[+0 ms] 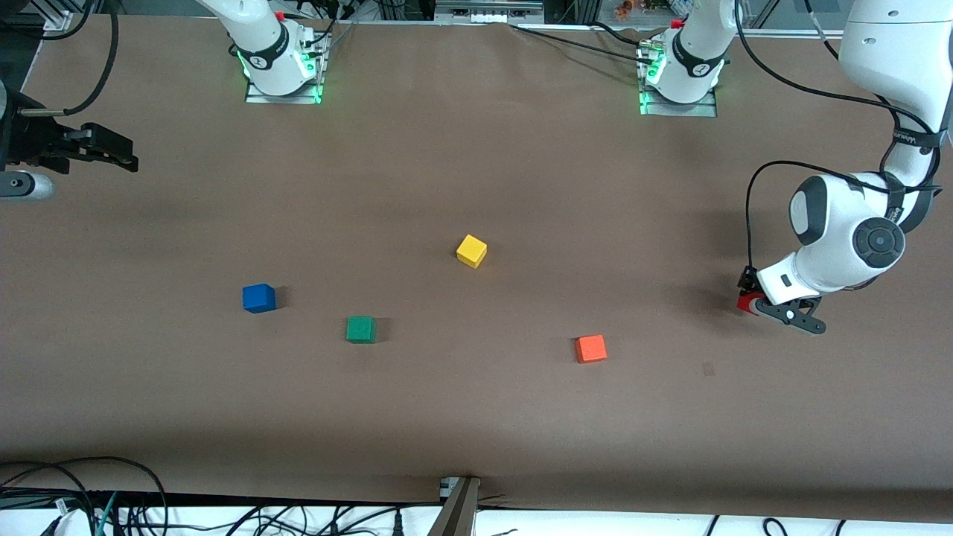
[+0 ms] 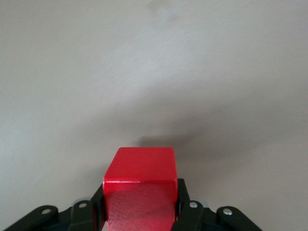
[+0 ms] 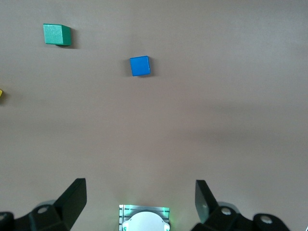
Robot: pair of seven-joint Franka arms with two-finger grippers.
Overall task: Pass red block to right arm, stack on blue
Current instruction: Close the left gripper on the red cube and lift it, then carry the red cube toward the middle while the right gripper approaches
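Left wrist view: left gripper (image 2: 139,211) clamps the red block (image 2: 140,185) squarely; right gripper (image 3: 139,197) spread.

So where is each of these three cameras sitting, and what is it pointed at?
Front view: high across the table, facing both arm bases; shows the left gripper and the right gripper.
Left wrist view: on the left arm, looking at the red block between its fingers.
Right wrist view: on the right arm, looking down at the table.
Shared with front: blue block.
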